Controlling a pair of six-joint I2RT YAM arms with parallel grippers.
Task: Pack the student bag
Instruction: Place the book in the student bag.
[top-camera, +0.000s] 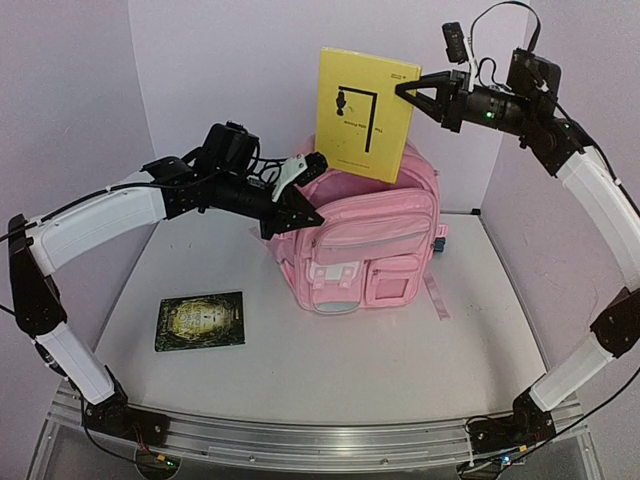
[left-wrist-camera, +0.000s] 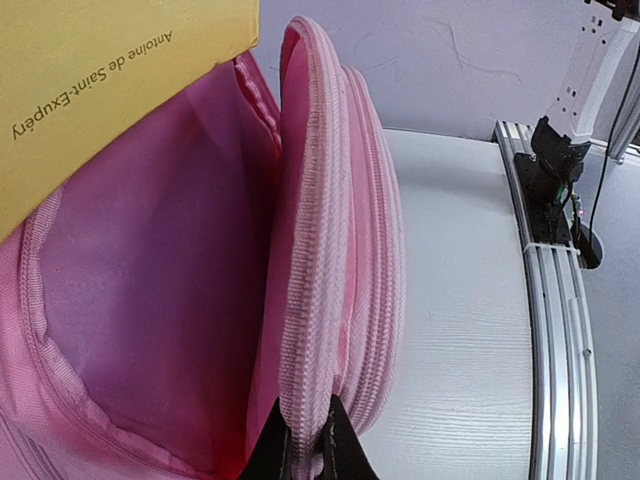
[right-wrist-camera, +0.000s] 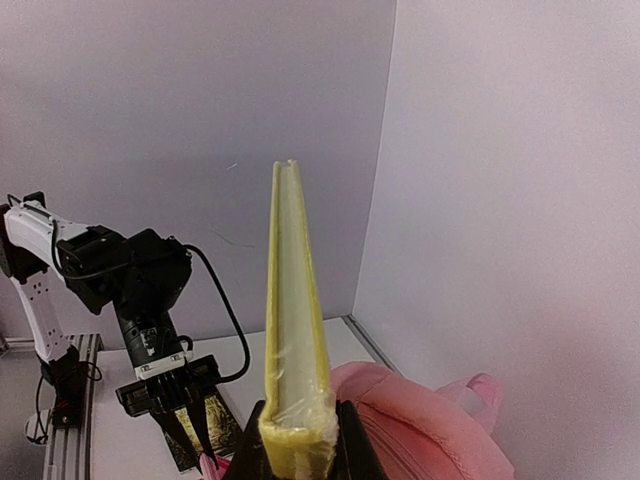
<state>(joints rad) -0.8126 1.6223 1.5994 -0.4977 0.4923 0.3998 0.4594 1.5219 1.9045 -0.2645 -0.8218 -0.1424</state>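
The student bag (top-camera: 365, 235), a large light-pink backpack, stands upright mid-table with its front pockets toward the arms. My left gripper (top-camera: 308, 212) is shut on the zippered front rim of the bag's main opening (left-wrist-camera: 310, 300), holding it away from the back so the pink lining (left-wrist-camera: 150, 330) shows. Above the opening my right gripper (top-camera: 405, 90) is shut on the right edge of a yellow book (top-camera: 365, 112). The book stands upright with its lower edge at the bag's mouth. In the right wrist view the book (right-wrist-camera: 293, 330) is seen edge-on between the fingers.
A dark green-and-gold book (top-camera: 200, 320) lies flat on the white table (top-camera: 350, 370) left of the bag. Lilac walls close the back and both sides. A metal rail (top-camera: 300, 435) carrying both arm bases runs along the near edge.
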